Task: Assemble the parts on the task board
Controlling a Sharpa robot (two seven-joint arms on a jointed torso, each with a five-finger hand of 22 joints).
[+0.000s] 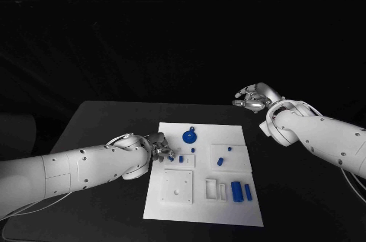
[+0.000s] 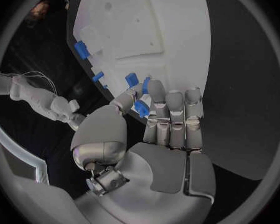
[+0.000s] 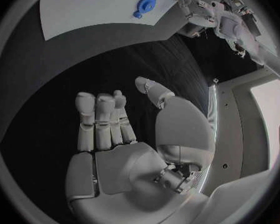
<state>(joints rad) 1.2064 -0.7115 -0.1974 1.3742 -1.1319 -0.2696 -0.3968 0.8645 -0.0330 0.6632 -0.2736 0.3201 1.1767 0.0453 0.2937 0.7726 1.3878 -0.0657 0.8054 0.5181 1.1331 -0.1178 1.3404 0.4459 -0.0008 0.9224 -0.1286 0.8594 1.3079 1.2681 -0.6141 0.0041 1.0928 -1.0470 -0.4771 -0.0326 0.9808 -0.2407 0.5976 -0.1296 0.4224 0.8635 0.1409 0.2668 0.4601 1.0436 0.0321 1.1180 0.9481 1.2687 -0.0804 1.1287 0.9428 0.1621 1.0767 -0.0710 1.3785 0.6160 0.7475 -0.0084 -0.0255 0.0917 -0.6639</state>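
The white task board (image 1: 200,202) lies mid-table. My left hand (image 1: 158,146) is at the board's left edge and pinches a small blue part (image 2: 141,108) between thumb and fingers, just over the board (image 2: 165,30). On the board lie a round blue disc (image 1: 190,135), small blue pieces (image 1: 219,160) and two blue cylinders (image 1: 236,189). My right hand (image 1: 252,98) is raised beyond the board's far right corner. Its fingers (image 3: 96,119) are apart and hold nothing. The right wrist view also shows the board (image 3: 90,5), the disc (image 3: 144,5) and my left hand (image 3: 199,12).
White raised blocks and recesses on the board: a square plate (image 1: 177,186) at near left, slotted frames (image 1: 215,189) beside the cylinders. Black table (image 1: 107,120) all round the board.
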